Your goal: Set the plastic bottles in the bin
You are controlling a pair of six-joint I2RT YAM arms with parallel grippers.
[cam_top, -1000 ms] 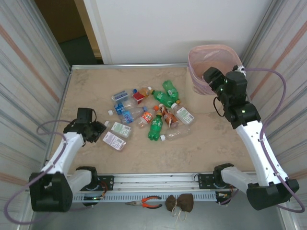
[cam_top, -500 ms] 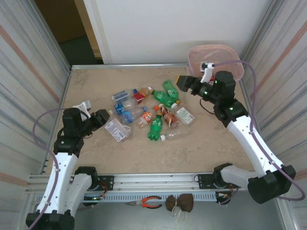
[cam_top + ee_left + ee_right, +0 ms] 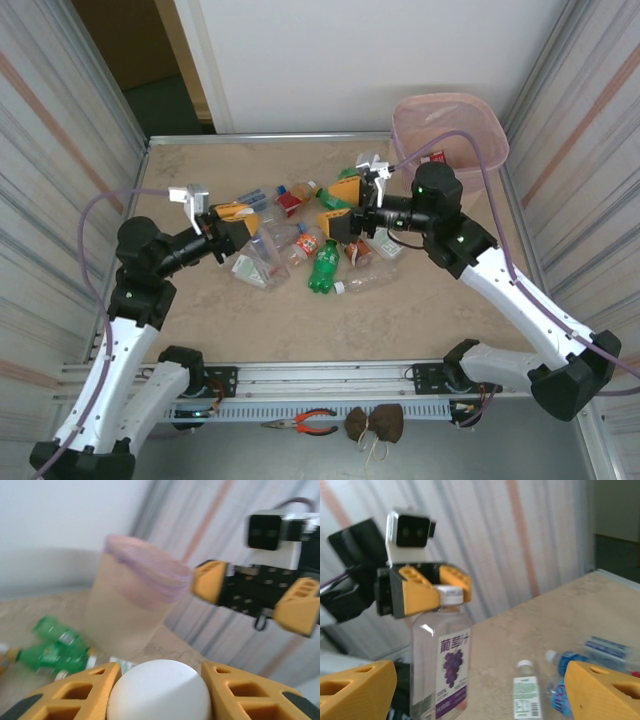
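Observation:
My left gripper [image 3: 243, 217] is shut on the white cap [image 3: 159, 690] of a clear plastic bottle with a purple grape label [image 3: 442, 665]. That bottle hangs upright well above the table, left of the pile. Several more plastic bottles [image 3: 325, 240], clear and green, lie in a heap at the table's middle. Over the heap my right gripper [image 3: 338, 207] stands open and empty, facing the left gripper [image 3: 432, 587]. Its own fingers frame the right wrist view around the gripper point [image 3: 480, 685]. The pale pink bin [image 3: 405, 135] stands at the far right corner, also ahead of the left wrist [image 3: 132, 610].
Corrugated walls close in both sides of the table [image 3: 200, 320]. Green bottles [image 3: 55, 650] lie near the bin's foot. A white-capped bottle [image 3: 526, 692] and a blue-labelled one [image 3: 567, 662] lie below my right gripper. Pliers [image 3: 315, 420] and a brown bundle [image 3: 375, 425] rest on the front rail.
My left arm has lifted the grape bottle off the table and swung it toward the middle. My right arm has come away from the bin to above the pile, its jaws widening.

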